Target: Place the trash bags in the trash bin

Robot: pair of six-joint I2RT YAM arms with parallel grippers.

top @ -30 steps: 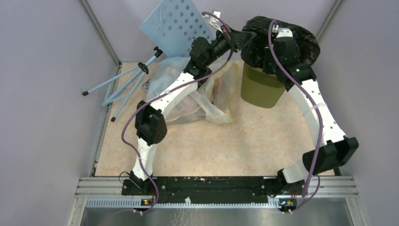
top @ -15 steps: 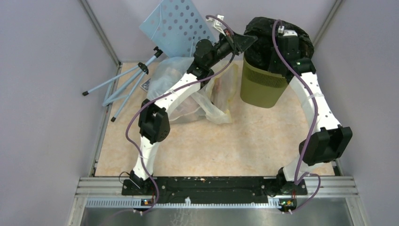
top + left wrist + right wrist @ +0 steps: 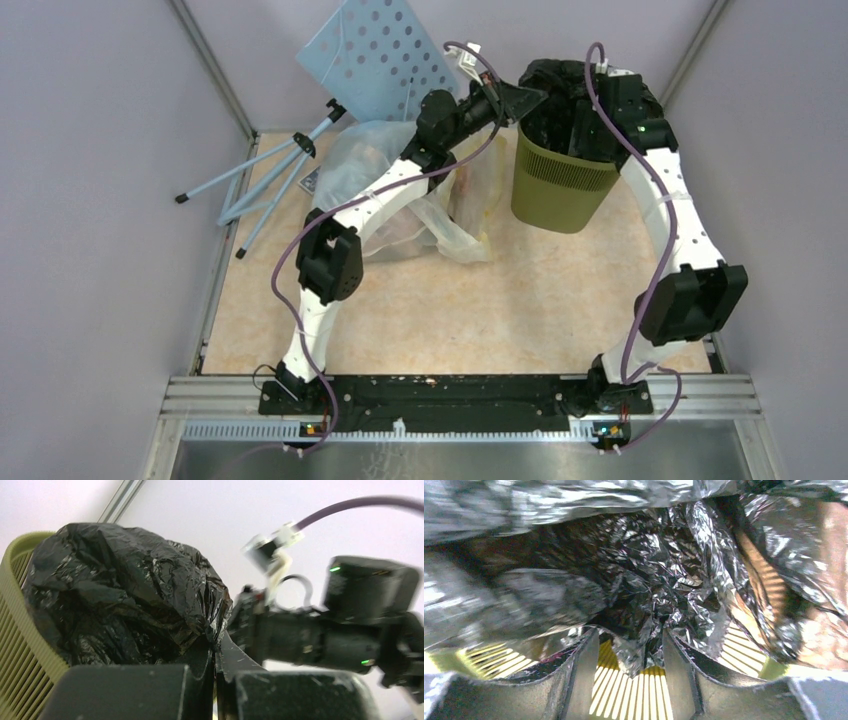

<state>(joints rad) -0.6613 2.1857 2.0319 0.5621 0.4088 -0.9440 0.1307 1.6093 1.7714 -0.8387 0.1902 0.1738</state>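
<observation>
The glossy black trash bag [image 3: 553,88] sits bunched in the mouth of the olive-green mesh trash bin [image 3: 558,190] at the back right. My left gripper [image 3: 522,98] is shut on a pinch of the bag's left edge beside the bin rim. In the left wrist view the closed jaws hold a fold [image 3: 216,647] of the bag [image 3: 120,590] above the bin wall [image 3: 17,630]. My right gripper [image 3: 603,92] is down in the bag's mouth. In the right wrist view it [image 3: 630,647] is open, crinkled bag [image 3: 644,575] hangs between its fingers, and the bin's slats [image 3: 644,695] show behind.
A large clear-yellowish plastic bag [image 3: 395,205] lies left of the bin under my left arm. A pale blue perforated board [image 3: 375,55] on a tripod stand [image 3: 265,175] leans at the back left. Grey walls close in on both sides.
The black bag has sunk from a big mound over the bin down into its mouth. My right gripper went down and to the right with it. My left gripper kept its hold.
</observation>
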